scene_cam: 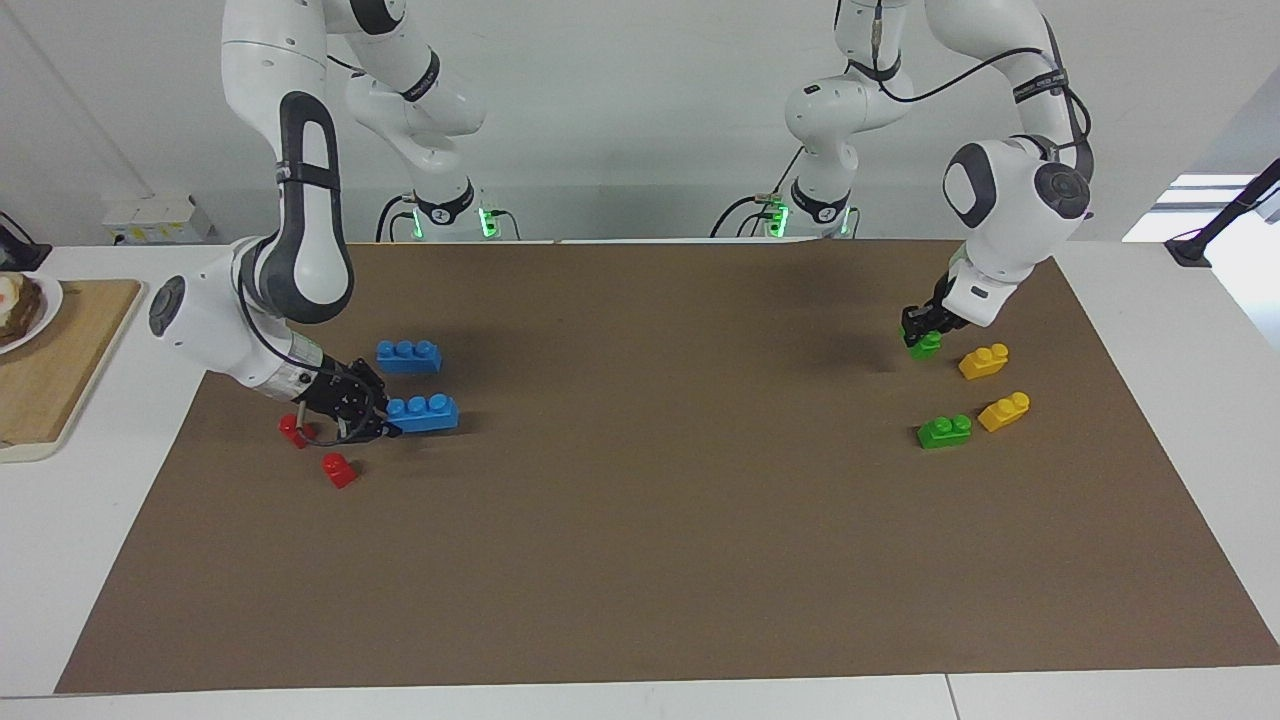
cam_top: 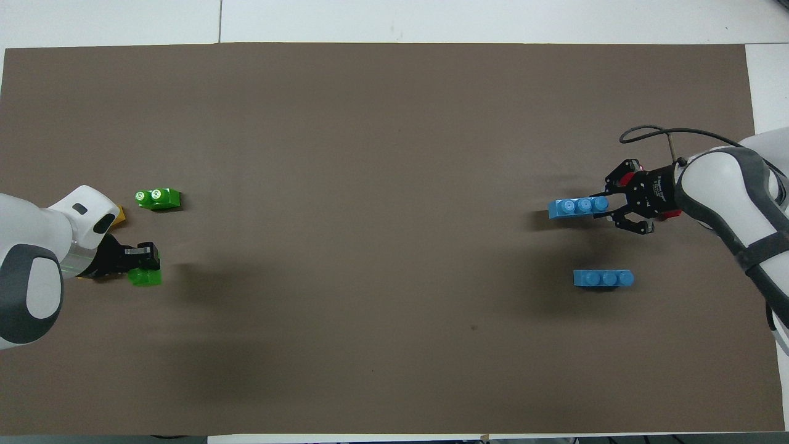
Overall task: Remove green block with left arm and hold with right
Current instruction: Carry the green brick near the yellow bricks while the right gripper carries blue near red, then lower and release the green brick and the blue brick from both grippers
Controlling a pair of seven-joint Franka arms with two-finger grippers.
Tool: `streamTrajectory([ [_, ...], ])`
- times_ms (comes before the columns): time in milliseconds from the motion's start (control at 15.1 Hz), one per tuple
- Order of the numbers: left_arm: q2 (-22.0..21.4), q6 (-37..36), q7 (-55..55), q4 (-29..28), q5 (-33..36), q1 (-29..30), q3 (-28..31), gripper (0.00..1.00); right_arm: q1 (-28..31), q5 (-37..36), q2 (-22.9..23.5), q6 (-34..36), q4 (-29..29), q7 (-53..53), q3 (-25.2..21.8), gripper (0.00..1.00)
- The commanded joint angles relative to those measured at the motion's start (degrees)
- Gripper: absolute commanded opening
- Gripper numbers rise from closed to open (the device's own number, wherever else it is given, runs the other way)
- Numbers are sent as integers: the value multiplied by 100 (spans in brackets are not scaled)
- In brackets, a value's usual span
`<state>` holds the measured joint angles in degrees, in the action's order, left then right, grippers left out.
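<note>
The green block [scene_cam: 926, 346] [cam_top: 145, 277] is a small two-stud brick at the left arm's end of the mat. My left gripper [scene_cam: 926, 330] [cam_top: 147, 259] is shut on it, raised above the mat. My right gripper [scene_cam: 378, 415] [cam_top: 616, 206] is at the right arm's end, shut on one end of a blue three-stud brick [scene_cam: 428, 411] [cam_top: 576, 207], low over the mat. A second green two-stud brick [scene_cam: 945, 431] [cam_top: 158, 198] lies farther from the robots than the gripped one.
Another blue three-stud brick [scene_cam: 408, 356] [cam_top: 603, 279] lies nearer to the robots than the held one. Two red bricks [scene_cam: 339, 469] lie by my right gripper. Two yellow bricks [scene_cam: 984, 361] [scene_cam: 1004, 410] lie beside the green ones. A wooden board [scene_cam: 60, 370] sits off the mat.
</note>
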<state>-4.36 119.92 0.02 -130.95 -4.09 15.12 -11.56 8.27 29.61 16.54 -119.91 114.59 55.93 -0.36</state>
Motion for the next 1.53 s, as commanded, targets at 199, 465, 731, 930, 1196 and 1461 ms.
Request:
streamTrajectory([
  [199,163,742,209,-518,-101,61,-48,0,96,-87,-45,-392,265,14,80,0],
  [465,207,1077,209,-712,-101,26,-57,0,228,-87,-45,-366,266,23,80,0],
  [731,268,1139,174,-712,-101,17,-57,0,325,-87,-54,-401,301,23,71,0],
  [930,269,1201,147,-721,-101,-9,-57,15,290,-87,-71,-445,370,41,80,0],
  [1196,269,1201,42,-721,-101,-18,-57,51,255,-87,-107,-752,599,23,89,0],
  [1461,269,1104,24,-643,-101,-18,-57,100,246,-87,-115,-718,617,50,89,0],
])
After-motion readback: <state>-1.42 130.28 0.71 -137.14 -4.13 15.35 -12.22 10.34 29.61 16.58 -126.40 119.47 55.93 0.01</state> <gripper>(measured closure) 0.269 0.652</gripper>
